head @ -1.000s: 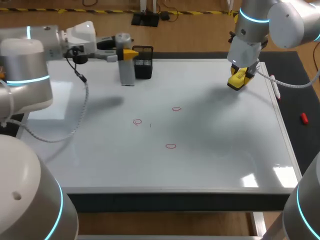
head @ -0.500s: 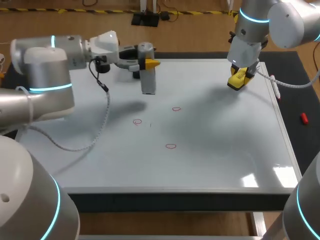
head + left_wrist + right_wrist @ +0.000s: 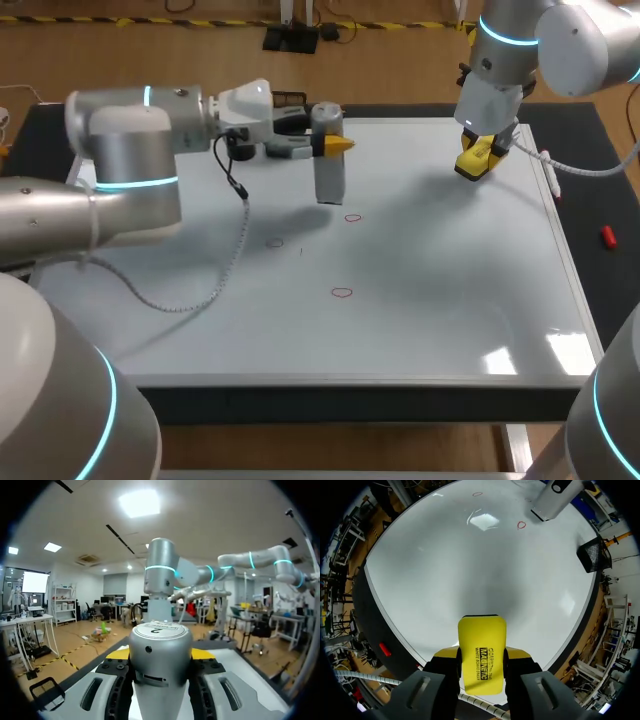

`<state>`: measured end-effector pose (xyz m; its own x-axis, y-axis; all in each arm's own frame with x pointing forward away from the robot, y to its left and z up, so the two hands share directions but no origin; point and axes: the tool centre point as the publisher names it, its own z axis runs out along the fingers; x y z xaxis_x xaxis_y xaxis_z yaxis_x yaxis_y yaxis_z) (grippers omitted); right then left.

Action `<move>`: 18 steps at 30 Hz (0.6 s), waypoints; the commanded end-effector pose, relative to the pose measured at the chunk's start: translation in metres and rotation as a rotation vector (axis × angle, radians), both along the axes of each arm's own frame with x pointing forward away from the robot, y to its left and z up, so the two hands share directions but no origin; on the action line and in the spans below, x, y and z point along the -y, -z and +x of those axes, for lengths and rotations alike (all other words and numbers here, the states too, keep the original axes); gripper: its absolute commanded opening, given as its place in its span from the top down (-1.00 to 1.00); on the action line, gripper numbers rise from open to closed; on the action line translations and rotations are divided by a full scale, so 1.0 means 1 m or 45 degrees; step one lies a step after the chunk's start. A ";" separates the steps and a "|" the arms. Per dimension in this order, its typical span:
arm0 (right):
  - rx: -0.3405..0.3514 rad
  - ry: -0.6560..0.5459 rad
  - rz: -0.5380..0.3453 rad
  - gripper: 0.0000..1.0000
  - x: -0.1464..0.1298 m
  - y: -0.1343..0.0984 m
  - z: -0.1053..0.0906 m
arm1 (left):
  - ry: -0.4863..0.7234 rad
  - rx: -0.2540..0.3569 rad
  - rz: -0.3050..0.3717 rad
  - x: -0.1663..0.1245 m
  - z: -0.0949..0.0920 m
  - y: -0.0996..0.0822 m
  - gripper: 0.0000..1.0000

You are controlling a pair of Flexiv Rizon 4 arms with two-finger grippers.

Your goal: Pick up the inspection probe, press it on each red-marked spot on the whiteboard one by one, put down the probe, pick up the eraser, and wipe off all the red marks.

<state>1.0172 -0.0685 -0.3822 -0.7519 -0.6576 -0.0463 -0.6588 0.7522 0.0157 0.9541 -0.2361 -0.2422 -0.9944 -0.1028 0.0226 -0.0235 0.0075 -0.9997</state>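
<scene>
My left gripper [image 3: 335,145] is shut on the grey cylindrical probe [image 3: 328,165], which hangs upright over the whiteboard [image 3: 450,300]. Its lower end is just behind and left of the rear red ring [image 3: 352,217]. Two more red rings lie nearer: one in the middle [image 3: 342,293] and a faint one in the arm's shadow [image 3: 275,242]. In the left wrist view the probe [image 3: 161,670] fills the gap of the left gripper [image 3: 161,655]. My right gripper [image 3: 478,158] holds the yellow eraser [image 3: 481,660] above the board's back right. From the right wrist view, the probe [image 3: 552,497] and a red ring [image 3: 521,525] lie ahead.
A black mesh basket [image 3: 590,552] stands at the board's back left, mostly hidden behind my left arm in the head view. A marker pen [image 3: 550,178] lies along the right edge. A small red object [image 3: 607,236] rests on the dark mat beyond it.
My left arm has carried the probe rightward from beside the basket to near the rear red ring. The right arm and eraser have stayed still.
</scene>
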 end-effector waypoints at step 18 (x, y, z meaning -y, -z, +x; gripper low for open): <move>-0.001 -0.002 -0.005 1.00 0.000 -0.001 0.000 | 0.106 0.018 -0.014 0.033 -0.011 0.020 1.00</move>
<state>1.0172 -0.0685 -0.3823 -0.7520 -0.6576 -0.0463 -0.6587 0.7522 0.0157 0.9408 -0.2662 -0.2592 -0.9996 -0.0276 0.0103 -0.0103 0.0018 -0.9999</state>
